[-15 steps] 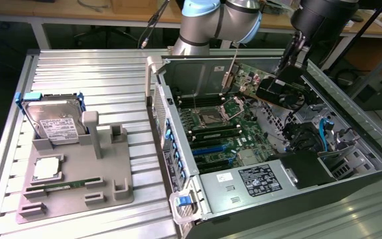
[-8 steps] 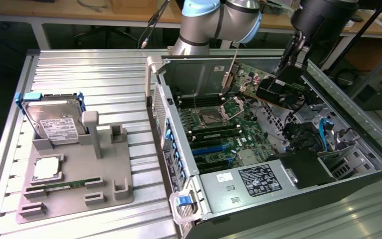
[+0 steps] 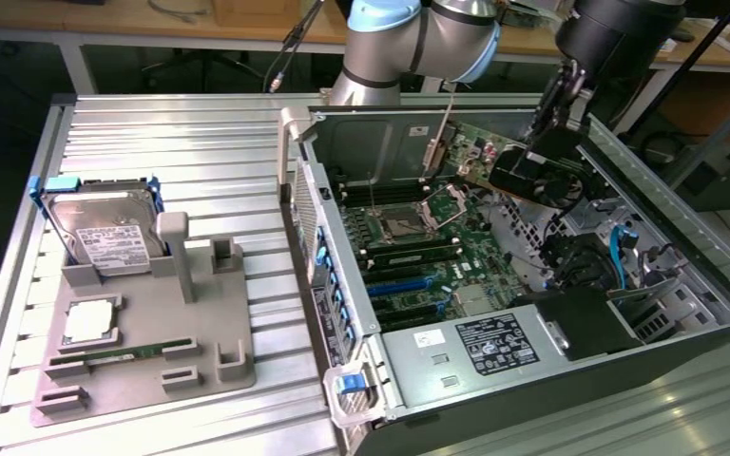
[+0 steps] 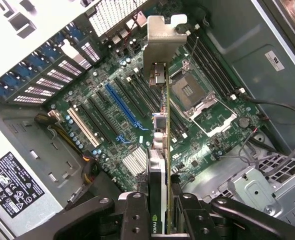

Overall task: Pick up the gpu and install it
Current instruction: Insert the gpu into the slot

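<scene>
The gripper (image 4: 160,212) has its jaws pinching the gpu (image 4: 161,132), a thin flat card with a black cooler face and a silver metal end bracket. I'm holding it edge-on above the green motherboard (image 4: 210,135), inside the open black-and-silver computer case (image 3: 707,285). From the wrist, the card's edge runs at an angle to the long blue expansion slot (image 4: 121,107). As I judge it, doing this well means squaring the card to the slot, upright and untilted, clear of the loose grey cables (image 4: 275,107).
</scene>
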`<state>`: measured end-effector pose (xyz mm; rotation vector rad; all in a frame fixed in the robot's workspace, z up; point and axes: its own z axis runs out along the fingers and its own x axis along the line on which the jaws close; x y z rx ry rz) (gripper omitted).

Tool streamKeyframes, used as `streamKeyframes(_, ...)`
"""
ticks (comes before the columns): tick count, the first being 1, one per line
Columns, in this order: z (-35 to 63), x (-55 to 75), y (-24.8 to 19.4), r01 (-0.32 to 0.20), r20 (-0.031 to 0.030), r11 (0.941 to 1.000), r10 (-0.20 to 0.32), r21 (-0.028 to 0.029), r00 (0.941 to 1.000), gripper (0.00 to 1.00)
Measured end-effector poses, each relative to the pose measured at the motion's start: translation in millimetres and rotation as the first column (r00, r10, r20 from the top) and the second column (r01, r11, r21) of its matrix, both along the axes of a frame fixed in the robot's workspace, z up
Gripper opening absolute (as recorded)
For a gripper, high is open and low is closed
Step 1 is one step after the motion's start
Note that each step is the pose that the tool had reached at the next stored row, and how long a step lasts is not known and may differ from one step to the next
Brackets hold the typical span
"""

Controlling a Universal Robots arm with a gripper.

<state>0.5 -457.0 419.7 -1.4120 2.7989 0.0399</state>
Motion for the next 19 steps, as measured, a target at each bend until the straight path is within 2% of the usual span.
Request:
streamKeyframes(9, 0.0, 0.0, 0.0, -0.056, 0.0000, 0.9984, 0.056, 0.0000, 0.9984, 0.27)
streamKeyframes(19, 0.0, 0.0, 0.0, -0.113, 0.0000, 0.9936, 0.113, 0.0000, 0.9936, 0.27)
